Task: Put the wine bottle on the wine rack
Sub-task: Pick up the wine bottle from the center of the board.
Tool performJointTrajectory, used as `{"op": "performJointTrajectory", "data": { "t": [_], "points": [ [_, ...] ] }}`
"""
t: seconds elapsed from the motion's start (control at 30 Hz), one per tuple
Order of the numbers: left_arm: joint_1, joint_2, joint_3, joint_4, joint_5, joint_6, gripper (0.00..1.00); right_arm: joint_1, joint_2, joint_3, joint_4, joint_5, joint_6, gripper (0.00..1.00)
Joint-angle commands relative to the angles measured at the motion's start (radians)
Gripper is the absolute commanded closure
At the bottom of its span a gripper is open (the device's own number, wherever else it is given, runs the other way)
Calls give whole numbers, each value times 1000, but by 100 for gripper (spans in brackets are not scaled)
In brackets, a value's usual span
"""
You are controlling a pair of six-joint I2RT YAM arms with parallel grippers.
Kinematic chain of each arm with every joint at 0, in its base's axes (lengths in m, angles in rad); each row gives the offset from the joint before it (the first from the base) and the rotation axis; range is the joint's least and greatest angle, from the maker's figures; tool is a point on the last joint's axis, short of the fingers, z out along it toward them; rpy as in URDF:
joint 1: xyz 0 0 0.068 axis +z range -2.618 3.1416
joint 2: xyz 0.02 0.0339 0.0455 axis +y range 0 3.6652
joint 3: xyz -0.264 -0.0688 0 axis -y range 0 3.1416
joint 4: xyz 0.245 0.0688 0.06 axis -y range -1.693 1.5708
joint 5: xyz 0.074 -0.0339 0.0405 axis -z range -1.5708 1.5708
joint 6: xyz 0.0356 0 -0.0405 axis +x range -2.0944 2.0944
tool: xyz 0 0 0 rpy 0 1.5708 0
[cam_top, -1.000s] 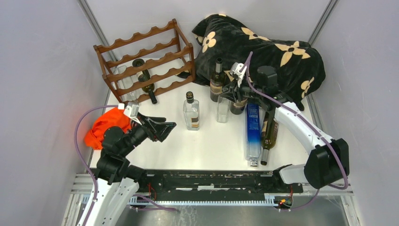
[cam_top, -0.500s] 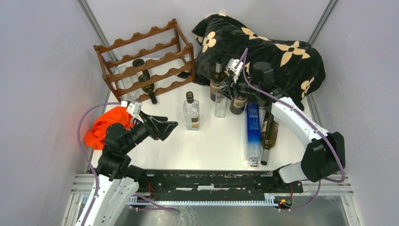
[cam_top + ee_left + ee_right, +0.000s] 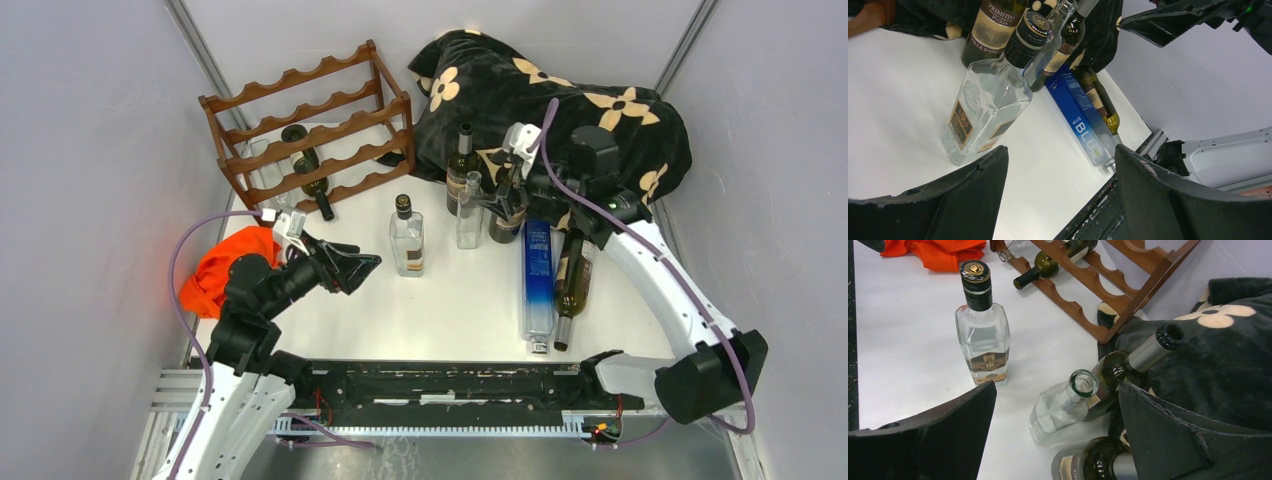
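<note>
The wine rack (image 3: pixel 310 130) (image 3: pixel 1098 282) stands at the back left, with one dark bottle (image 3: pixel 306 166) (image 3: pixel 1053 262) lying in it. My right gripper (image 3: pixel 497 195) (image 3: pixel 1057 387) hangs open above a group of upright bottles. A dark wine bottle (image 3: pixel 506 224) (image 3: pixel 1098 462) stands just under it, beside the right finger and not gripped. A clear open-necked bottle (image 3: pixel 470 215) (image 3: pixel 1063 407) and another dark wine bottle (image 3: pixel 461 172) (image 3: pixel 1128 365) stand close by. My left gripper (image 3: pixel 352 268) (image 3: pixel 1062 148) is open and empty, pointing at a square clear bottle (image 3: pixel 407 240) (image 3: pixel 988 100).
A blue bottle (image 3: pixel 537 275) (image 3: pixel 1080 122) and a green wine bottle (image 3: pixel 572 285) lie side by side at the right. A black flowered blanket (image 3: pixel 570 110) fills the back right. An orange cloth (image 3: pixel 220 265) lies at the left edge.
My right gripper went from partly open to wide open above the dark wine bottle, and its arm swung a little to the right. The left gripper crept slightly forward.
</note>
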Motion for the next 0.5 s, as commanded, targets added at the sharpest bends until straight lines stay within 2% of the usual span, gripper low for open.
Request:
{"op": "performJointTrajectory", "data": {
  "t": [0.0, 0.27, 0.47],
  "points": [
    [-2, 6, 43, 32, 12, 30, 16, -36, -100, 2, -47, -71, -84, 2],
    [-2, 3, 66, -7, -73, 34, 0, -112, -251, -151, -240, -117, -283, 2],
    [-2, 36, 82, -12, -13, 18, 0, -161, -343, -352, -270, -198, -371, 2]
  ]
}}
